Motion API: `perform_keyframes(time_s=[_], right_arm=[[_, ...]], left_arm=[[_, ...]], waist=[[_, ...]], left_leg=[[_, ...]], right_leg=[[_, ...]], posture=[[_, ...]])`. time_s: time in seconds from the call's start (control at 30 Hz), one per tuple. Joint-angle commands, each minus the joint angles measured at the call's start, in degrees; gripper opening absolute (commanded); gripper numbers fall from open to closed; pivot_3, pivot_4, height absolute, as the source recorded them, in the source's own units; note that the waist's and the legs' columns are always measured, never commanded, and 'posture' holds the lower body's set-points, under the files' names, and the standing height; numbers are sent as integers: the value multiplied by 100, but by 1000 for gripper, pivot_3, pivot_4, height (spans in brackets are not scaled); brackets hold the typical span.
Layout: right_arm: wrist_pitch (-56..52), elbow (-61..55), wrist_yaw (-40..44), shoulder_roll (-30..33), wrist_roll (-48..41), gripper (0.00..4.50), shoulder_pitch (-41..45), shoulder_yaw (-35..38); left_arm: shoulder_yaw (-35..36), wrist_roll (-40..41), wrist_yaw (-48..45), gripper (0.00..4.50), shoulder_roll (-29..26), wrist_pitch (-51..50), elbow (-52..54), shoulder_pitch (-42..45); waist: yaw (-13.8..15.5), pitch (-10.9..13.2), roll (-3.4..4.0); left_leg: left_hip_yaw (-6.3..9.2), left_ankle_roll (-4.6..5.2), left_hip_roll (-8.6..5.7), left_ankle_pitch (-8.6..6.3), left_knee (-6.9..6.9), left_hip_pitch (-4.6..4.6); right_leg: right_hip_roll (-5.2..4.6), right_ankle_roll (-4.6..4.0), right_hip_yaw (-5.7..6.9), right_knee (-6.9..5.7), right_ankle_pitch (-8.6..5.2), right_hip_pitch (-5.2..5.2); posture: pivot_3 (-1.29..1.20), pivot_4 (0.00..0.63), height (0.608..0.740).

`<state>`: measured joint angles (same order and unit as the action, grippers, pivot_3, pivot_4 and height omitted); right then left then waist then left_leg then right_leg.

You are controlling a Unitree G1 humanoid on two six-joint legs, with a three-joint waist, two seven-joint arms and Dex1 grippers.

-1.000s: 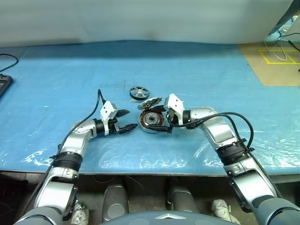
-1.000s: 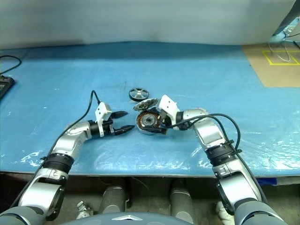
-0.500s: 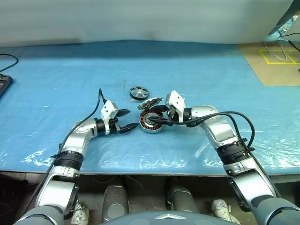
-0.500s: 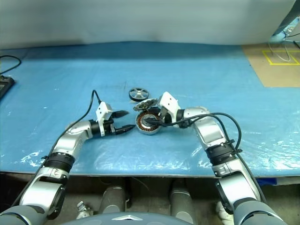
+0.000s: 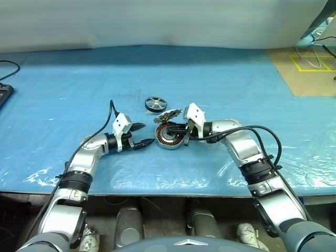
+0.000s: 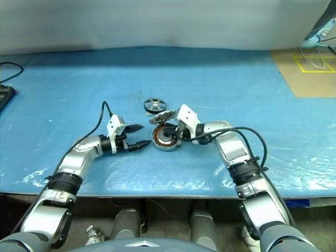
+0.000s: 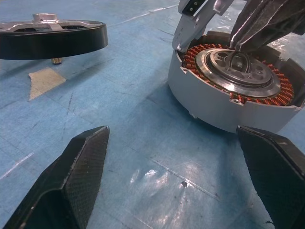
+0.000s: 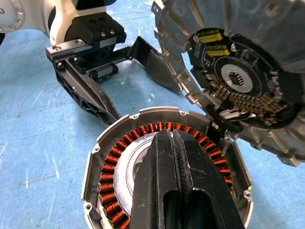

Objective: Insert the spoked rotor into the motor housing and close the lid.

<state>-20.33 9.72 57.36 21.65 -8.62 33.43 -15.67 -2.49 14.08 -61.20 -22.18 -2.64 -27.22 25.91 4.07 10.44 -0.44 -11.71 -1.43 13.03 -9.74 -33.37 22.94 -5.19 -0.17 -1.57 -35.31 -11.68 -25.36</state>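
Note:
The motor housing [image 5: 169, 137] sits on the blue sheet with its copper coils [image 8: 125, 143] showing. Its lid [image 5: 167, 115] stands tilted open behind it, patterned inner face [image 8: 238, 71] showing. My right gripper [image 5: 172, 131] is shut, nothing between its fingers [image 8: 162, 191]. Its tips rest over the housing's central hub [image 7: 238, 71]. My left gripper [image 5: 147, 133] hangs open just left of the housing, fingers [image 7: 81, 167] apart and empty, a short gap from the wall [image 7: 224, 102]. The spoked rotor [image 5: 156, 103] lies flat behind the housing, apart from both grippers.
A black device [image 5: 4, 94] and its cable [image 5: 10, 65] lie at the far left edge. A brown board with yellow tape [image 5: 307, 73] lies at the back right. The blue sheet [image 5: 236, 89] runs wide around the parts, to the table's front edge.
My right gripper's fingers, open around the housing a second ago, have shut together over its hub. The left arm has kept still.

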Motion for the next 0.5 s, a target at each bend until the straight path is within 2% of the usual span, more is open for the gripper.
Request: perform_keyframes(time_s=[0.03,0.23,0.5], right_arm=[[66,-54,65,-17,33,27,94,-73],[204,328,-97,-11,218,27,142,-67],[15,148,44,47,40,27,127,22]], left_arm=[[74,58,24,4500,-72,-31,245,-61],[99,46,11,4500,-90,77,124,-112],[103,-17,-72,4500,-38,528,-533,3]], waist=[[0,0,0],[-1,0,0],[1,0,0]], left_leg=[[0,0,0,0,0,0],[0,0,-1,0,0,-3],[0,0,-2,0,2,-11]], right_leg=[[0,0,0,0,0,0],[-1,0,-1,0,0,2],[0,0,-2,-1,0,6]], posture=[[0,150,740],[0,150,740],[0,150,740]])
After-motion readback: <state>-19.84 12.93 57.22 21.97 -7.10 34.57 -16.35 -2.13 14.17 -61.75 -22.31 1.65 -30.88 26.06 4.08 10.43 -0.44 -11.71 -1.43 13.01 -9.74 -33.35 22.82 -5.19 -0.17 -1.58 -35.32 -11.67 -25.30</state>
